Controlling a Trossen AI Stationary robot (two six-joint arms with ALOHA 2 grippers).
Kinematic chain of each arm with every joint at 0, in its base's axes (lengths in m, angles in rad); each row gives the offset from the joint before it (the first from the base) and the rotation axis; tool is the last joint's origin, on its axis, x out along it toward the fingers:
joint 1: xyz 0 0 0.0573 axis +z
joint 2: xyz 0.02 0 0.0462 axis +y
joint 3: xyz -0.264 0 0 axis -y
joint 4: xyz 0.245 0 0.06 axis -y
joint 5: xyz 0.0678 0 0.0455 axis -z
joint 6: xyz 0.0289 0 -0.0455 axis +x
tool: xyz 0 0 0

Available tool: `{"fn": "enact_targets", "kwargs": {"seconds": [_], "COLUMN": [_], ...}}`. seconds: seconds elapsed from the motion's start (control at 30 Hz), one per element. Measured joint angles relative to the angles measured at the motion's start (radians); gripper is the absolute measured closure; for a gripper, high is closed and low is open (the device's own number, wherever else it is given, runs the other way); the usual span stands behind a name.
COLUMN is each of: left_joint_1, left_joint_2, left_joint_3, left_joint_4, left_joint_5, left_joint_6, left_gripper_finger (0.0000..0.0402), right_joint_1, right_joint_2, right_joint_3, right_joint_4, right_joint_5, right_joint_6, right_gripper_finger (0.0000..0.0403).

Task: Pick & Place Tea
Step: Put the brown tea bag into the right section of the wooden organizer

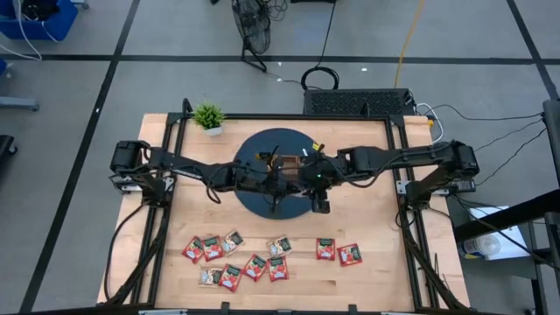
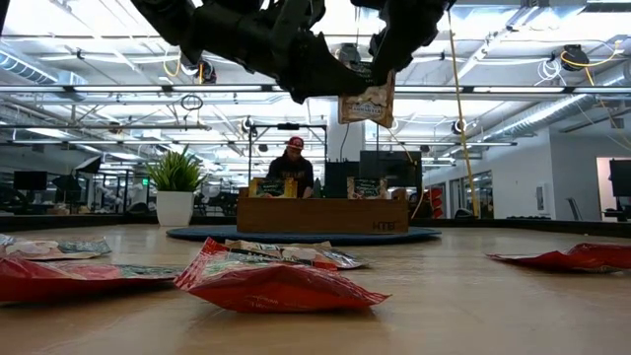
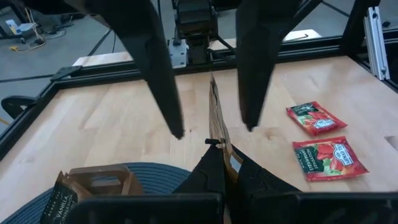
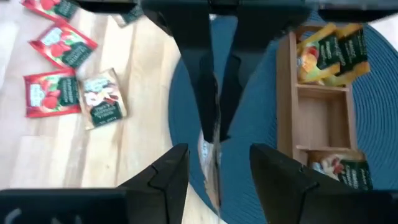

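- The table (image 1: 367,236) lies well below both pincers, with about a dozen tea sachets (image 1: 254,265) scattered along its near edge, well apart from them.
- The round blue mat (image 1: 254,149) sits straight under the pincers and carries the wooden tray (image 4: 287,118), which has sachets in its two end compartments while the middle one looks bare.
- Both arms reach in level from the table's sides and meet above the mat, wrists nearly touching.
- The left pincer (image 3: 217,163) is squeezed shut on one sachet (image 2: 367,99), which hangs edge-down from it, high over the tray.
- The right pincer (image 4: 214,171) faces it with its fingers spread either side of that same sachet, not yet touching; I cannot tell how much gap is left.
- This looks like a hand-over. To do it well, I judge the right pincer should close squarely on the sachet's free half, clear of the left fingertips, and the left should let go only once that hold is firm.
- A slanted pinch could crumple the thin packet or let it slip.
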Motion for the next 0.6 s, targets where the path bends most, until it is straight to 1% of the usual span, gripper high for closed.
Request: {"fn": "enact_targets", "kwargs": {"seconds": [0.13,0.2,0.27,0.33,0.37,0.5,0.6], "left_joint_1": [0.0,0.0,0.0,0.0,-0.001,-0.001,0.0], "left_joint_2": [0.0,0.0,0.0,0.0,0.0,0.001,-0.003], "left_joint_3": [0.0,0.0,0.0,-0.001,-0.002,-0.004,-0.004], "left_joint_4": [0.0,-0.001,-0.001,-0.005,-0.01,-0.034,-0.049], "left_joint_5": [0.0,0.0,-0.001,0.0,0.001,0.005,-0.004], "left_joint_6": [-0.006,-0.006,-0.006,-0.006,-0.006,-0.004,-0.005], "left_gripper_finger": [0.0401,0.04,0.0401,0.04,0.04,0.0399,0.0391], "right_joint_1": [0.0,0.0,0.0,0.0,0.004,0.014,0.019], "right_joint_2": [0.0,0.0,0.01,0.019,0.027,0.035,0.031], "right_joint_3": [0.0,0.0,0.0,-0.006,-0.013,-0.045,-0.053], "right_joint_4": [0.01,0.01,0.015,0.027,0.043,0.086,0.09], "right_joint_5": [0.0,-0.001,-0.013,-0.023,-0.024,-0.008,0.067], "right_joint_6": [0.006,-0.006,-0.037,-0.076,-0.098,-0.15,-0.165], "right_gripper_finger": [0.0264,0.0282,0.0318,0.0372,0.0386,0.04,0.0402]}}
